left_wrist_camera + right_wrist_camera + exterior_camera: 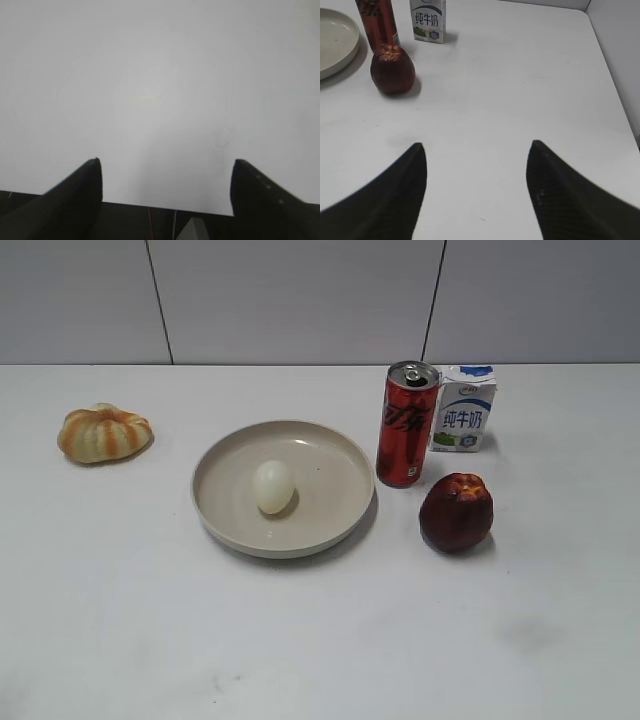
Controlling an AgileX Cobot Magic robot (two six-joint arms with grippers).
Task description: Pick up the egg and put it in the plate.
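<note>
The pale cream egg (274,486) lies inside the beige plate (340,455) at the middle of the table in the exterior view. Part of the plate's rim shows at the top left of the right wrist view (340,55). Neither arm shows in the exterior view. My left gripper (165,162) is open and empty over bare white table near its edge. My right gripper (477,145) is open and empty over bare table, well to the right of the plate.
A red soda can (406,425) and a small milk carton (463,408) stand right of the plate. A dark red fruit (456,512) sits in front of them. A ribbed golden-brown bread roll lies far left. A wall borders the right side (620,45).
</note>
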